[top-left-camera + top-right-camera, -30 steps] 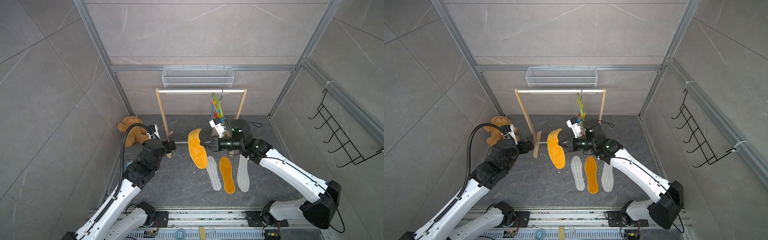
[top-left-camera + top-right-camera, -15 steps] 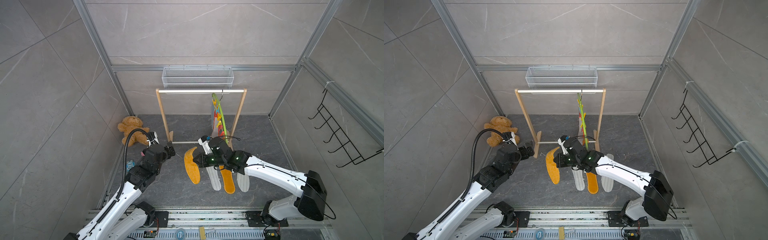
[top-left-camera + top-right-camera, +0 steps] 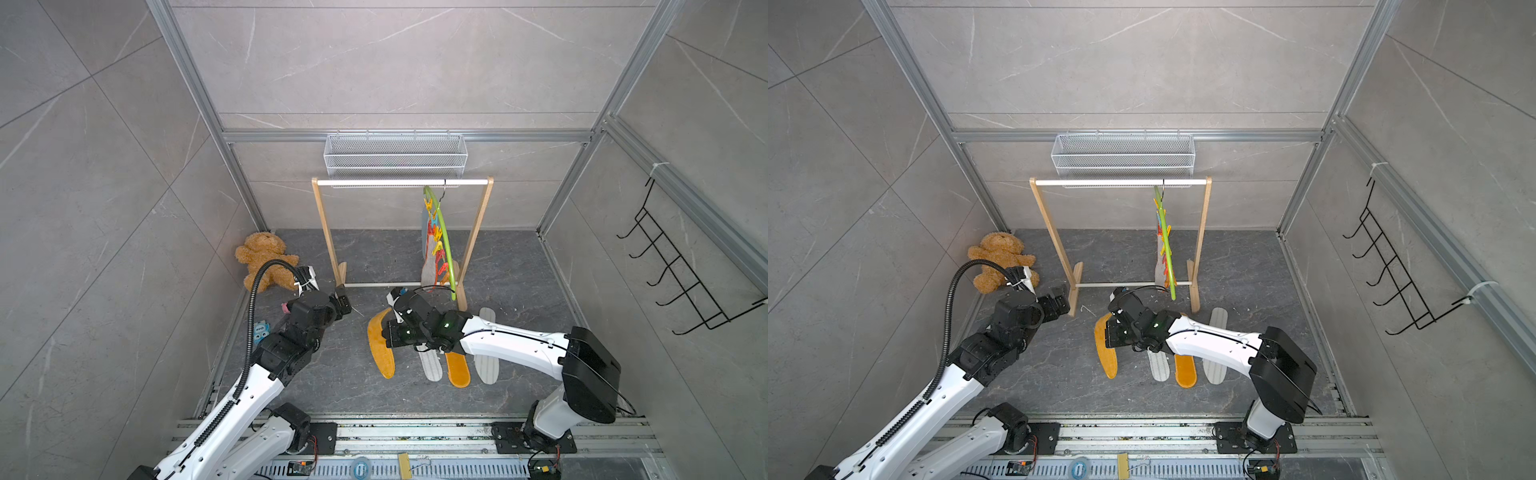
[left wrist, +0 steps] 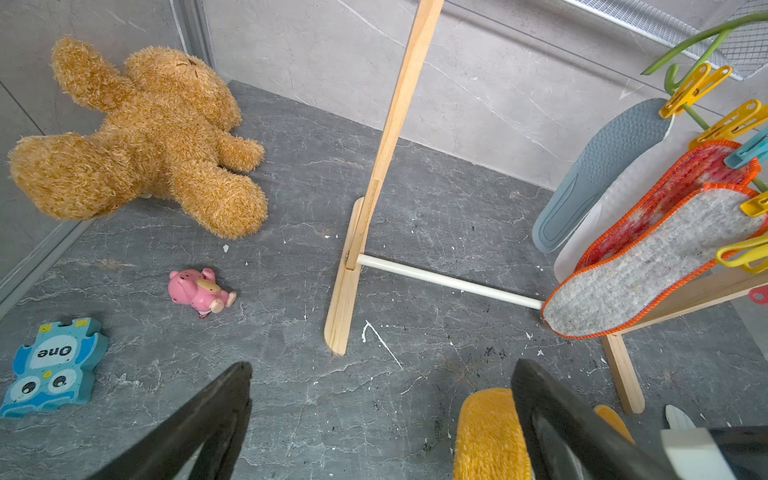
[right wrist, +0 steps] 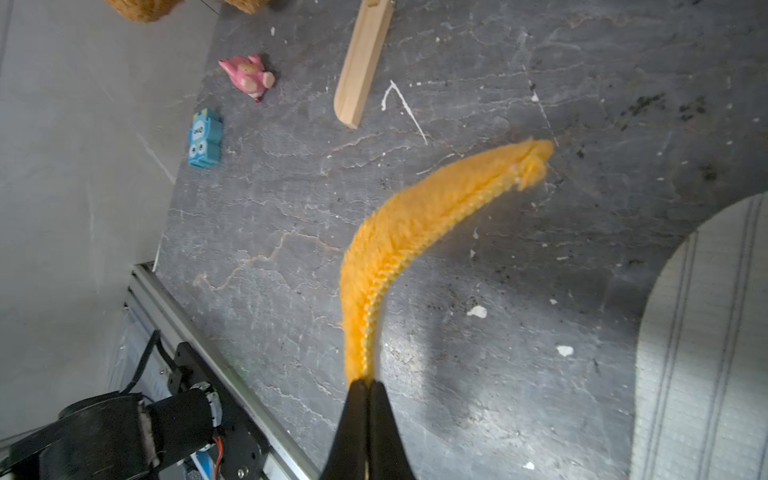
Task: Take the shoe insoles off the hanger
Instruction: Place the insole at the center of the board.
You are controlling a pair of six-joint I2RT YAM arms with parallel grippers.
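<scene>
- the orange fuzzy insole is off the hanger and in my right pincer. the jaws are pressed tight on its rim. it droops in a curve because it is soft and i hold it at one spot only.
- i hold it low over the tabletop, just beside three insoles laid side by side: a striped insole, a second orange insole and a pale insole. i judge it is meant to join that row. whether its tip touches the surface i cannot tell.
- on the hanger, four more hang from coloured clips: a blue-grey insole, a white insole, a red-white mottled insole and a grey felt insole. they overlap because the clips sit close along the green bar.
- the hanger hooks over the white rail, near the post on my right arm's side.
- my left pincer gapes wide and empty, facing the rail's foot and the clipped insoles, placed, i think, for the next one.
- a teddy bear, a pink pig toy and a blue owl block lie off to the side, apart from the work.
</scene>
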